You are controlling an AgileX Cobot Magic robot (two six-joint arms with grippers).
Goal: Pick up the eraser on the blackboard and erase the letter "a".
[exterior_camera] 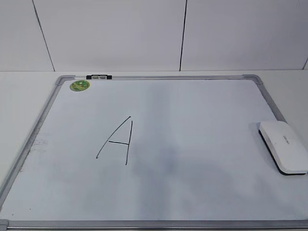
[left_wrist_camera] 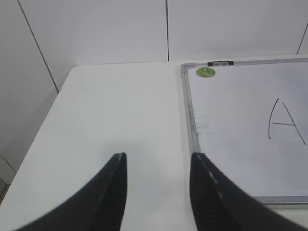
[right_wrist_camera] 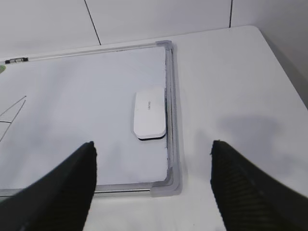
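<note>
The blackboard (exterior_camera: 207,110) lies flat on the white table, and also shows in the left wrist view (left_wrist_camera: 236,120) and the right wrist view (right_wrist_camera: 72,110). The white eraser (exterior_camera: 284,147) lies on it at the right edge, seen too in the right wrist view (right_wrist_camera: 150,114). A large capital "A" (exterior_camera: 118,142) is drawn left of centre. No small "a" shows; a faint grey smear lies right of the capital. My right gripper (right_wrist_camera: 153,143) is open, above the board's near right corner, short of the eraser. My left gripper (left_wrist_camera: 159,156) is open over the table, left of the board's frame.
A green sticker (exterior_camera: 80,85) and a small black-and-grey clip (exterior_camera: 98,76) sit at the board's far left corner. A white wall stands behind the table. The table's edges show at the left (left_wrist_camera: 43,120) and the right (right_wrist_camera: 284,67).
</note>
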